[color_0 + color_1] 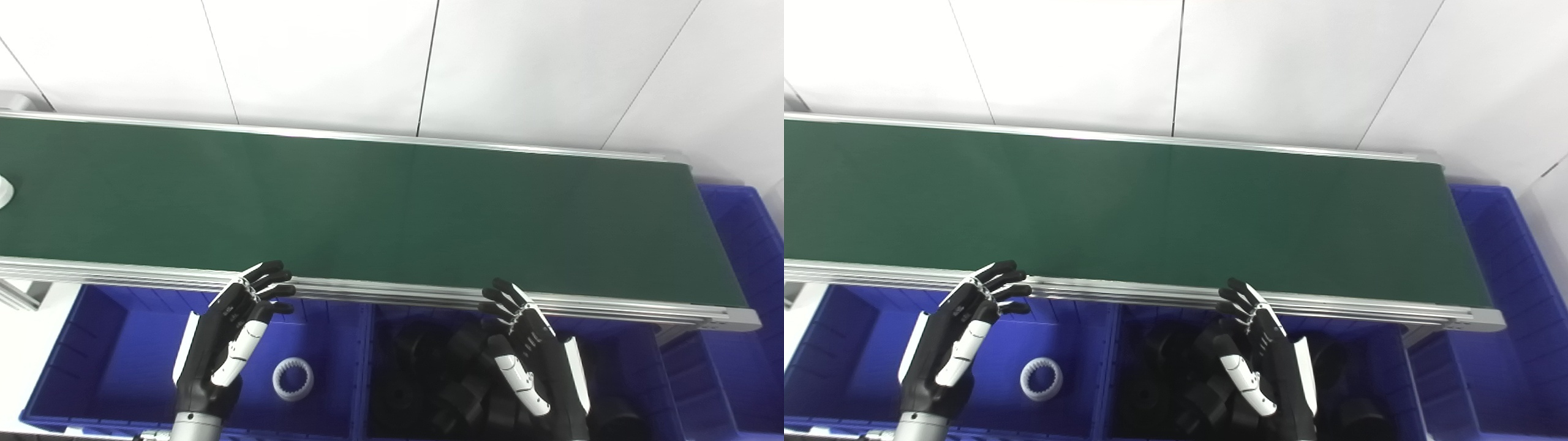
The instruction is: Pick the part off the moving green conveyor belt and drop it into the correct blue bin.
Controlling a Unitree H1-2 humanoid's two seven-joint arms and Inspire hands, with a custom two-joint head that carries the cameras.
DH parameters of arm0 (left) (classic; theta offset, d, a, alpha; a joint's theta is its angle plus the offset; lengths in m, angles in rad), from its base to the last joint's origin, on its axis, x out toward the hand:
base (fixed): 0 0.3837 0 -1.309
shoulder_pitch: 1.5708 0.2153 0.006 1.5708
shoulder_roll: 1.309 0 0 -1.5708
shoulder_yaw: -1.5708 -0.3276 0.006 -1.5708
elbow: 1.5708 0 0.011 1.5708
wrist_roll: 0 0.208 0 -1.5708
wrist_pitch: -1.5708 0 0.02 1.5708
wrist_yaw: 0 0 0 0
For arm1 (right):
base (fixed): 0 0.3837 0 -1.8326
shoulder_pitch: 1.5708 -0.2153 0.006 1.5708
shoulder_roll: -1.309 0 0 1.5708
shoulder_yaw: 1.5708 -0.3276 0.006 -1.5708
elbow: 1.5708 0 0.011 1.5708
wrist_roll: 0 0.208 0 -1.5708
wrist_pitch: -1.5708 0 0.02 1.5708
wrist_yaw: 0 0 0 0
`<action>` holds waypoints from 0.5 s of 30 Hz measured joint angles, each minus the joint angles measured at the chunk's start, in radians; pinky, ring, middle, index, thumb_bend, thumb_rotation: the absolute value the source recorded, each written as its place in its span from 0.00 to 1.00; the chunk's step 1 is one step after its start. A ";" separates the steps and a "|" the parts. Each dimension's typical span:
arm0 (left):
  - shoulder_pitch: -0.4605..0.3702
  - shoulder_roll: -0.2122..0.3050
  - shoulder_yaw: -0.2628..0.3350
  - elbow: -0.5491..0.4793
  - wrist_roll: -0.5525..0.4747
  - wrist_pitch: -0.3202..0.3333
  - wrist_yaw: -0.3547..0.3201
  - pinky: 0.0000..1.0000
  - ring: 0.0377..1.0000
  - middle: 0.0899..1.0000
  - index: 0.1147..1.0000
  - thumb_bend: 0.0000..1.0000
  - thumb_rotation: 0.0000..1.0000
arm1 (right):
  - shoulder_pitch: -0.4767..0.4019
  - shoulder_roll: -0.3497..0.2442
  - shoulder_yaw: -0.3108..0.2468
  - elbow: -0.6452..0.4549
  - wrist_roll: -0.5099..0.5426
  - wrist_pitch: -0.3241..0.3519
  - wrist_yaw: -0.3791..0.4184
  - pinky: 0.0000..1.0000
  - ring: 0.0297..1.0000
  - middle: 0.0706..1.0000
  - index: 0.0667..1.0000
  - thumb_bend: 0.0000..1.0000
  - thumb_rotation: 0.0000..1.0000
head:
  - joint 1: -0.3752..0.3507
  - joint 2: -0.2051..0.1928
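Note:
The green conveyor belt [367, 208] runs across the picture. A white part [3, 191] shows only as a sliver at the belt's far left edge in the left eye view. My left hand [229, 334] is open and empty above the left blue bin [92, 367], near the belt's front rail. My right hand [530, 355] is open and empty above the middle blue bin [370, 367]. The left bin holds one white toothed ring [293, 378]. The middle bin holds several black parts [441, 373].
A third blue bin [747, 245] stands past the belt's right end. The belt's aluminium front rail [398, 291] lies just beyond both hands. A white panelled wall [392, 61] stands behind the belt.

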 measured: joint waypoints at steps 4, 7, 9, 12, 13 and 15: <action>0.000 0.000 0.000 0.003 0.000 -0.011 0.000 0.58 0.67 0.71 0.72 0.60 0.63 | 0.000 0.000 0.000 0.000 0.000 0.000 0.000 0.66 0.74 0.78 0.83 0.56 0.68 | 0.000 -0.002; 0.000 0.000 0.000 0.003 -0.001 -0.013 0.000 0.58 0.67 0.71 0.72 0.61 0.62 | 0.000 0.000 0.000 0.000 -0.001 0.000 0.000 0.67 0.74 0.79 0.83 0.56 0.68 | 0.000 -0.002; 0.000 0.000 0.000 0.003 -0.001 -0.013 0.000 0.58 0.67 0.71 0.72 0.61 0.62 | 0.000 0.000 0.000 0.000 -0.001 0.000 0.000 0.67 0.74 0.79 0.83 0.56 0.69 | 0.000 -0.002; 0.000 0.000 0.000 0.003 -0.002 -0.013 0.000 0.58 0.67 0.71 0.72 0.61 0.62 | 0.000 0.000 0.000 0.000 -0.001 0.000 0.000 0.67 0.74 0.79 0.83 0.56 0.69 | 0.008 -0.003; 0.000 0.000 0.000 0.003 -0.002 -0.013 0.000 0.58 0.67 0.71 0.72 0.60 0.62 | 0.000 0.000 0.000 0.000 -0.001 0.000 0.000 0.67 0.74 0.79 0.83 0.56 0.69 | 0.029 -0.008; 0.000 0.000 0.000 0.003 -0.001 -0.013 0.000 0.59 0.67 0.71 0.72 0.61 0.63 | 0.000 0.000 -0.001 0.000 -0.003 0.000 0.000 0.66 0.74 0.79 0.84 0.54 0.71 | 0.077 -0.023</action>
